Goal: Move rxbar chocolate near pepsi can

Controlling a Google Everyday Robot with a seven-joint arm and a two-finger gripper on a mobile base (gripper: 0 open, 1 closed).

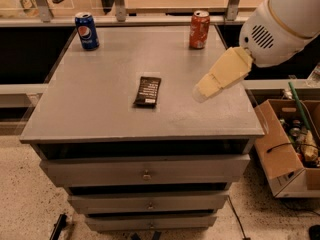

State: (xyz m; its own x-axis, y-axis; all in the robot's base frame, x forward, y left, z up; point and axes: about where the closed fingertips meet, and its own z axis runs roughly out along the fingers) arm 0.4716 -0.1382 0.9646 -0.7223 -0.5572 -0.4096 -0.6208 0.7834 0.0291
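The rxbar chocolate (148, 91), a flat dark bar with white text, lies near the middle of the grey cabinet top (100, 109). The pepsi can (87, 31), blue with a round logo, stands upright at the far left corner. My gripper (202, 92), a cream-coloured tip on the white arm (285, 24), hovers above the right part of the top, to the right of the bar and apart from it. It holds nothing that I can see.
A red soda can (199, 29) stands at the far right of the top. The cabinet has drawers (146, 173) below. A cardboard box (287, 149) with clutter stands on the floor at the right. A railing (150, 19) runs behind.
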